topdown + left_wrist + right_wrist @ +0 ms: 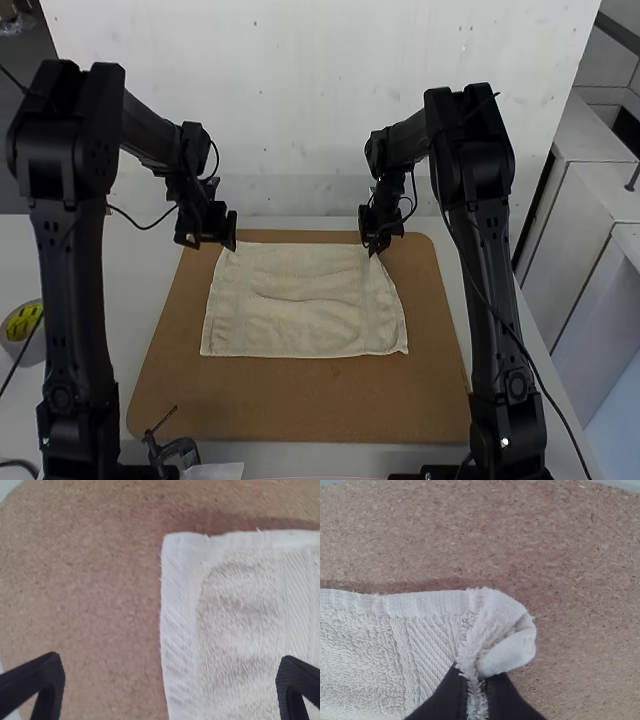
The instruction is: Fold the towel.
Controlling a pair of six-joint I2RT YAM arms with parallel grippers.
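- The towel (300,312), pale cream, lies spread on the cork board (290,400), over the board's far and middle part, with a wide bare strip at the near side. Low creases run across its middle; woven bands run beside its side edges.
- The towel's far right corner, close to the board's far edge, is pinched up and gathered, its hem curling over on itself.
- The right gripper (374,248), above the far right part of the board, is clenched on that corner; in its wrist view the bunched cloth comes up between dark fingers (512,700).
- The left gripper (231,245), above the far left part of the board, is released: in its wrist view the two fingers (47,675) stand wide apart, holding nothing. The far left corner of the towel lies flat on the board there.
- The left arm (70,280) stands along the board's left side and the right arm (485,290) along its right side, both bending in over its far part.
- A small clamp-like device (180,452) sits at the board's near left edge, with a sheet of white paper (222,471) just nearer than the board.
- A round grey object with a yellow patch (24,325) is on the white table (150,285), well to the left of the board.
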